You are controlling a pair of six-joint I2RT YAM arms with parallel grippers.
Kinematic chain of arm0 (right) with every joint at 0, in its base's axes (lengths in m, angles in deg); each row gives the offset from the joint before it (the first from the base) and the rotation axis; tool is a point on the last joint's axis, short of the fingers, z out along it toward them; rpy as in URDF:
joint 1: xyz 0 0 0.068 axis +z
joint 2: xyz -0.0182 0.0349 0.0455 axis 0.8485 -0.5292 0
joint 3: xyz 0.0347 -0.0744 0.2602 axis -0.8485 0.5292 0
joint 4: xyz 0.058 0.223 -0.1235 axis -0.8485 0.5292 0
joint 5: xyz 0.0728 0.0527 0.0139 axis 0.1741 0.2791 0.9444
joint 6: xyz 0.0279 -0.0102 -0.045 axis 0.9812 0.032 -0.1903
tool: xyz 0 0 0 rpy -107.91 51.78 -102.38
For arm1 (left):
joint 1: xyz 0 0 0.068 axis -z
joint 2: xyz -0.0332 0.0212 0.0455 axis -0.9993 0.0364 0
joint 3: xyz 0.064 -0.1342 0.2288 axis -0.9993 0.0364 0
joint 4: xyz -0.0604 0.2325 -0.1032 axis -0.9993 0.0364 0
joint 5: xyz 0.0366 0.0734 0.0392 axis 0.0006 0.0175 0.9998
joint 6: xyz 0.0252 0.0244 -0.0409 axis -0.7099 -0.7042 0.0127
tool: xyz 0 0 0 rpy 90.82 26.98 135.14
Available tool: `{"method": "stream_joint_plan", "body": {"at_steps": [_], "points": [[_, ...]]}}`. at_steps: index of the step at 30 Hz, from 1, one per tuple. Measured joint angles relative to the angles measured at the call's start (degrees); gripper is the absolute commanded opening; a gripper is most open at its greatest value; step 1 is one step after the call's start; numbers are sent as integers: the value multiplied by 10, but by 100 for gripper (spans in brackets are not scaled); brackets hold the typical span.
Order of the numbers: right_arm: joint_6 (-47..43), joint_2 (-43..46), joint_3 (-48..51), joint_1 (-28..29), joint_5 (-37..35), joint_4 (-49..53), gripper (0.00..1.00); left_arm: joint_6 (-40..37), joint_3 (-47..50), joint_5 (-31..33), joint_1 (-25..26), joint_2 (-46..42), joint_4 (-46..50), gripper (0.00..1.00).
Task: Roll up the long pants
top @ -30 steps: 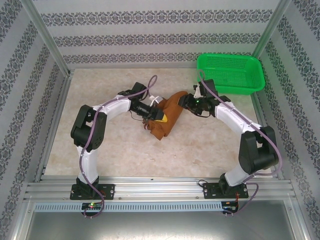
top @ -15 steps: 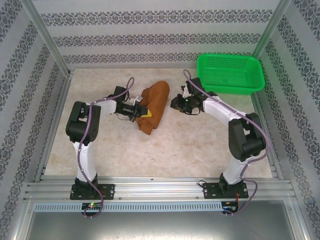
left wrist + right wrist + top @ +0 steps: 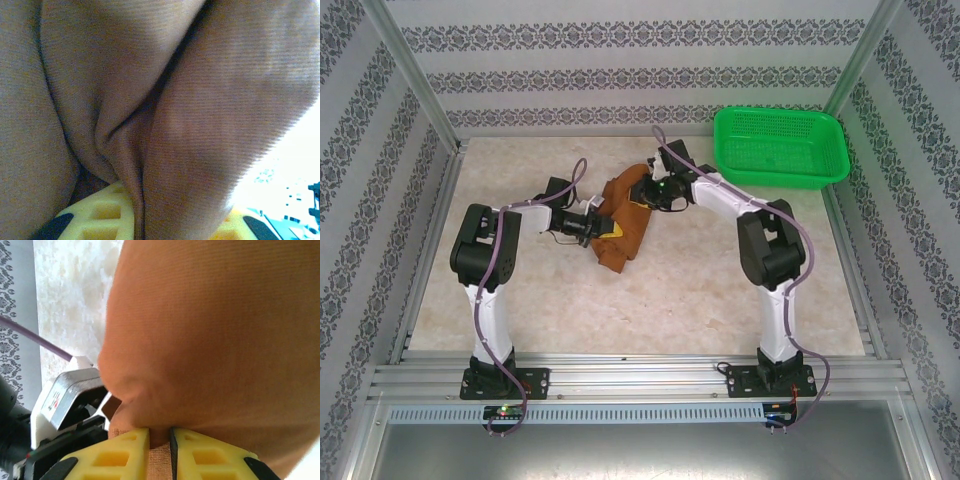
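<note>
**Two arms meet at a bunched bundle of cloth**

The long pants (image 3: 623,222) lie as a rumpled rust-brown bundle on the beige table (image 3: 700,290), a little beyond its middle. The left gripper (image 3: 603,229) reaches in from the left and meets the bundle's near-left side, with yellow showing at its tip. The right gripper (image 3: 648,193) comes from the right onto the bundle's far edge (its fingers are lost against the fabric). A green basket (image 3: 775,113) sits in the far right corner, well apart from the cloth.

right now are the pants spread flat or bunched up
Bunched up: the long pants form a compact lump on the table, no legs laid out.
</note>
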Motion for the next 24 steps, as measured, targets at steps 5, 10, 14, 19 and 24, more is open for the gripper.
{"method": "stream_joint_plan", "body": {"at_steps": [5,10,14,19,24], "points": [[-9,-91,-114,10,21,50,20,-7,-3,4,-7,0,2,8],[-17,-141,-184,19,26,93,17,-64,-33,26,-10,0,76,28],[-17,-154,-206,25,24,111,16,-116,-49,83,-7,-22,149,35],[-14,-155,-202,35,15,113,15,-159,-55,247,8,-110,229,36],[-10,-146,-175,41,9,103,15,-184,-53,442,50,-213,277,37]]}}
